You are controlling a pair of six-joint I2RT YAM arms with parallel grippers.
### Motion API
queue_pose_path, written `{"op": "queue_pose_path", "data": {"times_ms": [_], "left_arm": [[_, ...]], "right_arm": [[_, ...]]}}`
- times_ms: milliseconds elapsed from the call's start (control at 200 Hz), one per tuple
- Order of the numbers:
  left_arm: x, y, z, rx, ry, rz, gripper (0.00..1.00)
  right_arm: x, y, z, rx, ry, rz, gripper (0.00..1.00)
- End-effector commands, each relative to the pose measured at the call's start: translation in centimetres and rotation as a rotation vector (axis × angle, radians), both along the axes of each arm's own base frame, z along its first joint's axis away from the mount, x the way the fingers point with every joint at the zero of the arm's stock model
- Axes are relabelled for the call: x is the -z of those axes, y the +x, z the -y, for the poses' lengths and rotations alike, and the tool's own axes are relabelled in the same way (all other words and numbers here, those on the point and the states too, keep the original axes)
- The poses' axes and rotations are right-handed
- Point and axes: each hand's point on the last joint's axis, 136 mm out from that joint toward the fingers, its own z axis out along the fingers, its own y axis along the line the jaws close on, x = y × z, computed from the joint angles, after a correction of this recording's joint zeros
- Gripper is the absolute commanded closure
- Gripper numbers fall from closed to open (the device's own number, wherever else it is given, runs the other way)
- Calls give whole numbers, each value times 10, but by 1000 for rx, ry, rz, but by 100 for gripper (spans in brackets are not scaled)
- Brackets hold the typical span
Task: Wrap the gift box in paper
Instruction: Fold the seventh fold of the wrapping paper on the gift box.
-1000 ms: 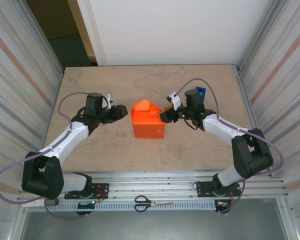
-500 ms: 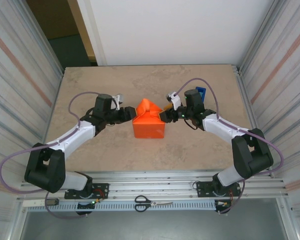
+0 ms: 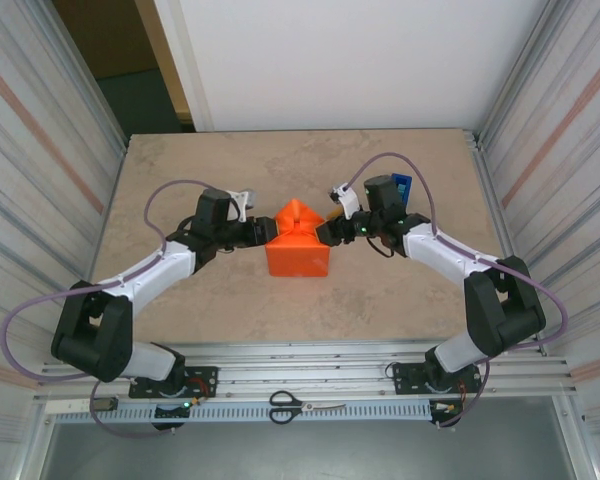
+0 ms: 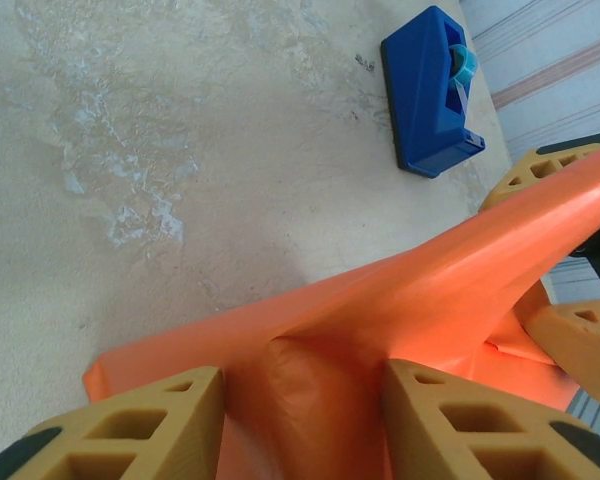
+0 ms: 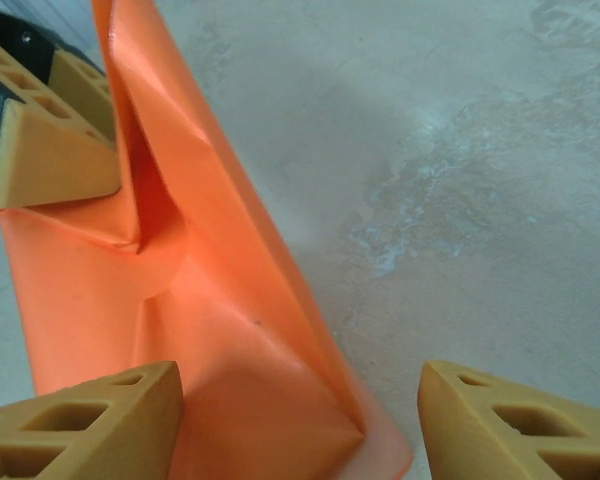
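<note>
Both arms reach in low toward the middle of the counter [image 3: 230,170], elbows out, wrists facing each other; left pincer [image 3: 260,232] [image 4: 305,385] at the left end of the paper [image 3: 298,255] [image 4: 430,290] [image 5: 210,300], fingers either side of the end fold, can't tell if it's clamping; right pincer [image 3: 326,232] [image 5: 300,385] at the right end, fingers wide apart, one clear of the sheet; paper sits mid-counter as a box-shaped parcel, top flap peaked between the pincers; blue tape dispenser [image 3: 402,185] [image 4: 430,95] toward the far right corner.

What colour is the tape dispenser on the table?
The tape dispenser is blue, clearest in the left wrist view.
</note>
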Motion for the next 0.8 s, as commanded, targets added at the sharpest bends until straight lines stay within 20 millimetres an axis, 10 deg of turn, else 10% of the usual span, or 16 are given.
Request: {"op": "queue_pose_path", "data": {"times_ms": [0, 361, 797], "left_arm": [[45, -23, -7, 53, 118, -121, 56], [49, -24, -6, 55, 121, -133, 58], [44, -25, 0, 61, 110, -119, 61]], "right_arm": [[-15, -1, -12, -46, -20, 4, 35], [-48, 18, -51, -212, -93, 105, 28], [-42, 15, -80, -448, -243, -36, 34]]}}
